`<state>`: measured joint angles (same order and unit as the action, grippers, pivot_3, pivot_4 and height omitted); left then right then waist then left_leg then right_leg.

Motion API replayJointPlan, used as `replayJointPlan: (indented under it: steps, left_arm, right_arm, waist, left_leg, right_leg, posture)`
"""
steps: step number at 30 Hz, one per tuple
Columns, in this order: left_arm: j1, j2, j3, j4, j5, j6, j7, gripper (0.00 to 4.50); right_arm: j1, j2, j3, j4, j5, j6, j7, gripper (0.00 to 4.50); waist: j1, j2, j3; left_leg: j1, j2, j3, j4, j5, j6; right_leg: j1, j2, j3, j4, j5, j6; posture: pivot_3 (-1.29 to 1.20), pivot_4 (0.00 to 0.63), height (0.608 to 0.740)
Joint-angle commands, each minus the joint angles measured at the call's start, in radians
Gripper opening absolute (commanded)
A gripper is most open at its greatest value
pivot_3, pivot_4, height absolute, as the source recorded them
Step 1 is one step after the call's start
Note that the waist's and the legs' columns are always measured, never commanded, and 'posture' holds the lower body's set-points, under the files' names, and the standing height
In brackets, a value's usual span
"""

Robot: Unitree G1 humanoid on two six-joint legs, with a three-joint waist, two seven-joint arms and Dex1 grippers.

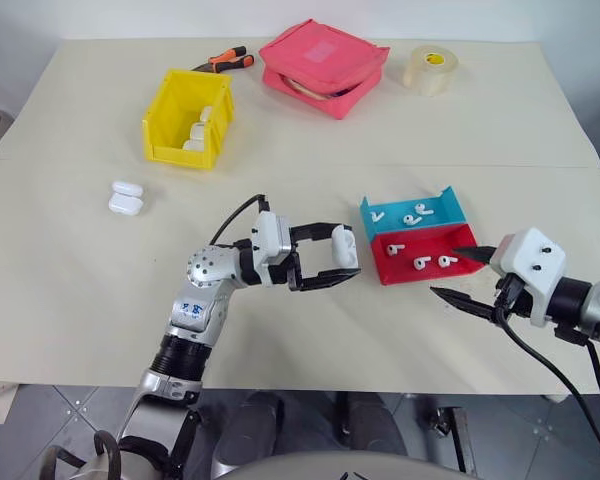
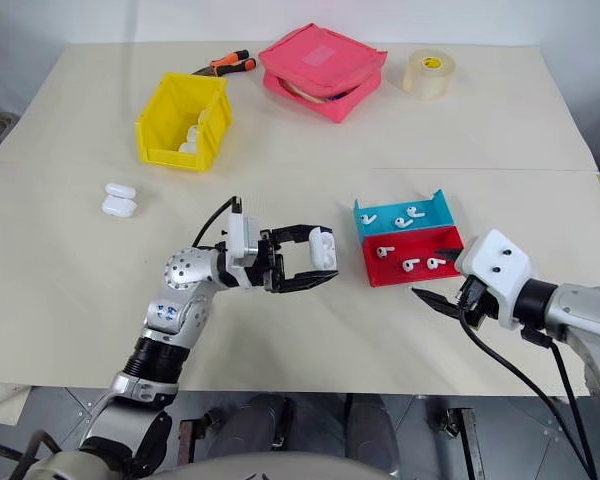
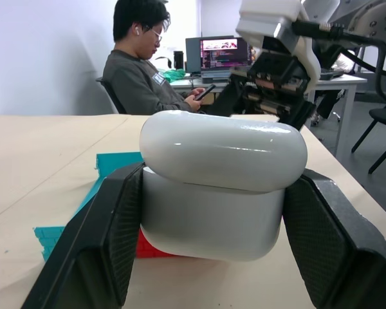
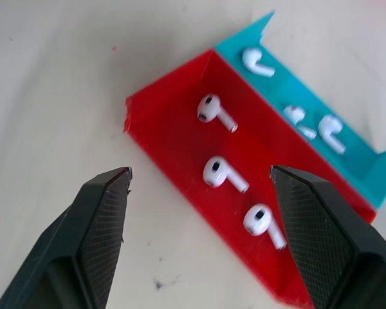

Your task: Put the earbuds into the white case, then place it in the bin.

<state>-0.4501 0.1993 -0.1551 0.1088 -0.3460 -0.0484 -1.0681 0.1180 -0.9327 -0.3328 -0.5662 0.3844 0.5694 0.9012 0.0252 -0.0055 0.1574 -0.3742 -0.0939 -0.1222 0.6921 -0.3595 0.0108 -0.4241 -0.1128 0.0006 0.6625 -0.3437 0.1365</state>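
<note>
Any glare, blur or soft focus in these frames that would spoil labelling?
Left wrist view: glare streak along the white case lid, background person soft. Right wrist view: earbuds in the red tray sharp, teal tray ones slightly blurred. Head views: even light, faint shadows.

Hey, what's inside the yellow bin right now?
The bin holds white cases stacked against its right wall; at least three show. Its front wall hides the floor just behind it, so anything lying there, and the exact count, cannot be seen.
</note>
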Motion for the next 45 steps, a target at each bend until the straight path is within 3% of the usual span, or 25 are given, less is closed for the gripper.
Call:
replayJointPlan:
  steps: [1, 3, 17, 22, 24, 25, 33, 39, 45]
  left_arm:
    - [-0.013, 0.002, 0.011, -0.001, -0.022, -0.021, -0.012, 2.84]
    - [-0.013, 0.005, 0.01, 0.0, -0.023, -0.022, -0.017, 2.84]
    - [0.002, 0.026, 0.002, -0.006, -0.034, -0.013, -0.064, 2.84]
    - [0.002, 0.028, 0.002, -0.005, -0.035, -0.014, -0.07, 2.84]
    - [0.005, 0.03, 0.003, -0.007, -0.034, -0.014, -0.071, 2.84]
    - [0.006, 0.031, 0.004, -0.01, -0.034, -0.014, -0.071, 2.84]
    - [0.028, 0.047, 0.012, -0.041, -0.037, -0.011, -0.057, 2.84]
    - [0.049, 0.055, 0.014, -0.067, -0.04, -0.007, -0.044, 2.84]
    - [0.062, 0.053, 0.01, -0.079, -0.037, -0.009, -0.037, 2.84]
  right_arm:
    - [0.024, -0.012, -0.07, -0.051, 0.013, 0.0, 0.001, 3.0]
    - [0.036, -0.016, -0.08, -0.057, 0.011, 0.01, -0.001, 2.32]
    - [0.282, -0.051, -0.289, -0.099, -0.008, 0.021, 0.131, 2.32]
    - [0.259, -0.058, -0.277, -0.085, -0.004, 0.013, 0.13, 2.32]
    - [0.243, -0.06, -0.264, -0.081, -0.005, 0.013, 0.126, 1.96]
    - [0.23, -0.063, -0.251, -0.079, -0.007, 0.013, 0.124, 1.76]
    - [0.084, -0.136, -0.124, -0.034, -0.019, -0.007, 0.139, 1.76]
    - [-0.181, -0.239, 0.142, 0.101, -0.098, -0.106, 0.203, 1.76]
    - [-0.489, -0.223, 0.395, 0.3, -0.22, -0.263, 0.324, 1.76]
  waist:
    - [0.0, 0.0, 0.0]
    - [0.0, 0.0, 0.0]
    - [0.002, 0.0, 0.0]
    - [0.0, 0.0, 0.0]
    - [0.001, 0.0, 0.0]
    - [0.001, 0.0, 0.0]
    - [0.001, 0.0, 0.0]
    - [-0.001, 0.0, 0.0]
    - [-0.003, 0.0, 0.0]
  left_leg:
    - [0.0, 0.0, 0.0, 0.0, 0.0, 0.0]
    - [0.0, 0.0, 0.0, 0.0, 0.0, 0.0]
    - [0.004, 0.0, 0.0, -0.001, 0.0, 0.001]
    - [0.007, 0.002, -0.001, -0.001, 0.0, 0.001]
    - [0.007, 0.002, -0.001, -0.001, 0.0, 0.001]
    - [0.007, 0.002, -0.001, -0.001, 0.0, 0.001]
    - [0.007, 0.001, -0.001, -0.001, -0.001, 0.002]
    - [0.007, 0.002, -0.001, -0.001, -0.001, 0.001]
    - [0.006, 0.002, -0.001, -0.001, -0.001, 0.001]
  right_leg:
    - [0.0, 0.0, 0.0, 0.0, 0.0, 0.0]
    - [0.0, 0.0, 0.0, 0.0, 0.0, 0.0]
    - [0.005, 0.001, 0.0, -0.001, 0.0, 0.0]
    - [0.01, 0.001, -0.001, -0.004, 0.001, 0.002]
    - [0.01, 0.001, -0.001, -0.004, 0.001, 0.002]
    - [0.01, 0.001, -0.001, -0.004, 0.001, 0.002]
    - [0.01, 0.0, -0.001, -0.005, 0.001, 0.002]
    - [0.01, -0.001, -0.001, -0.009, 0.001, 0.002]
    - [0.01, -0.001, -0.001, -0.01, 0.001, 0.002]
  posture:
    - [0.0, 0.15, 0.74]
    - [0.0, 0.15, 0.74]
    - [0.0, 0.15, 0.74]
    - [0.0, 0.15, 0.74]
    - [0.0, 0.15, 0.74]
    - [0.0, 0.15, 0.74]
    - [0.0, 0.15, 0.74]
    - [0.0, 0.15, 0.74]
    - [0.0, 0.15, 0.74]
